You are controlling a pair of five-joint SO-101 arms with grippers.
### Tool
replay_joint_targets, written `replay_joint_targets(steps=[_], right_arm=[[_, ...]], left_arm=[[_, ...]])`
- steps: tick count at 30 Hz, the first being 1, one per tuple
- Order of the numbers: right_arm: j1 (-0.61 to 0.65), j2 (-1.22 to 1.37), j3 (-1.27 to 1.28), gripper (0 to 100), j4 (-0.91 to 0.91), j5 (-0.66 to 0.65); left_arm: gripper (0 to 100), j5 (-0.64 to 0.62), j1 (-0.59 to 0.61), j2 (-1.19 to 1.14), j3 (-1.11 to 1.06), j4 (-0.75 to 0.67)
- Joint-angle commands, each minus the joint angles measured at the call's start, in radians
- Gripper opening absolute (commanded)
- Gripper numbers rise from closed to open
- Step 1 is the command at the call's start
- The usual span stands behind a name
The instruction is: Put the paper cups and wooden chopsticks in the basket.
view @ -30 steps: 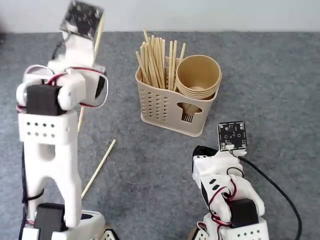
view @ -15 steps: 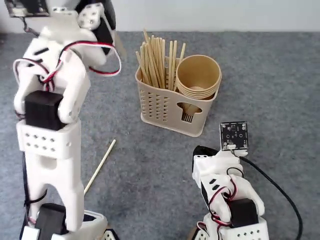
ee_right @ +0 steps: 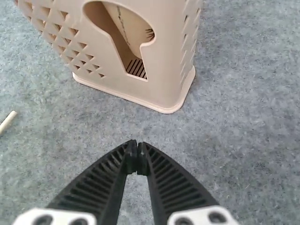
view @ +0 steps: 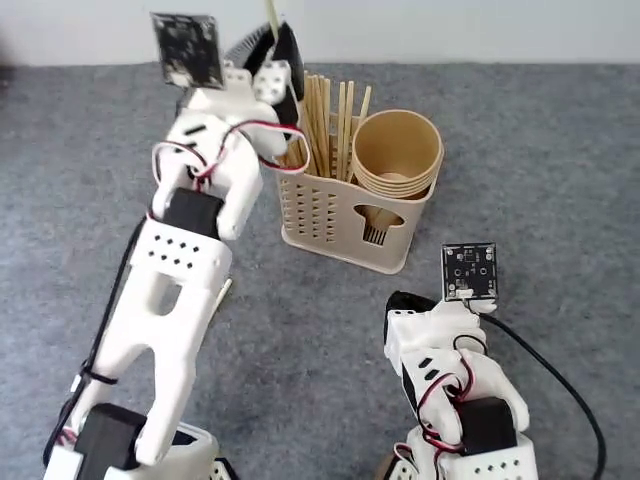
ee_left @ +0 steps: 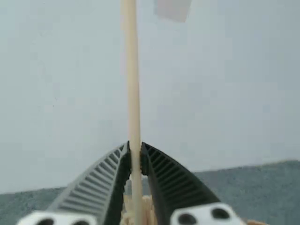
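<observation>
Left gripper [ee_left: 134, 151] clamped on one chopstick [ee_left: 131, 70], holding it upright above the basket [view: 330, 215], over the side that holds the other chopsticks [view: 330, 110]. Stacked cups [view: 398, 150] sit in the basket's other compartment. Right gripper [ee_right: 137, 157] pinched closed on nothing, low over the carpet [ee_right: 243, 117] in front of the basket. Loose chopstick [ee_right: 6, 123] lies on the carpet nearby.

White arms [view: 180, 290], black ribbed tools [ee_right: 137, 144]

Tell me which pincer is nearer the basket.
Left. The left pincer, shut on a chopstick, hangs by the basket's chopstick side; the right pincer sits apart, before its front wall.
</observation>
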State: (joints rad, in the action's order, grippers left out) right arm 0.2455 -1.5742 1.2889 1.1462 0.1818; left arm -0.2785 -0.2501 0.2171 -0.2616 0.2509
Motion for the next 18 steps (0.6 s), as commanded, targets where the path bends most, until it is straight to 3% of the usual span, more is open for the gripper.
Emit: replay_joint_targets(steps=[1,5,8,18], right_arm=[[-0.007,-0.013,-0.006,0.9,-0.013,0.011],[-0.007,-0.013,-0.006,0.9,-0.013,0.011],[-0.007,-0.013,-0.006,0.9,-0.013,0.011],[-0.007,-0.013,0.011,0.9,-0.007,0.011]], left_arm=[[7,0.055,-0.012,0.044,-0.018,0.005],[17,0.034,-0.018,0.084,0.024,0.192],[17,-0.028,-0.012,0.121,0.096,0.35],[17,-0.025,0.091,0.141,0.309,0.89]])
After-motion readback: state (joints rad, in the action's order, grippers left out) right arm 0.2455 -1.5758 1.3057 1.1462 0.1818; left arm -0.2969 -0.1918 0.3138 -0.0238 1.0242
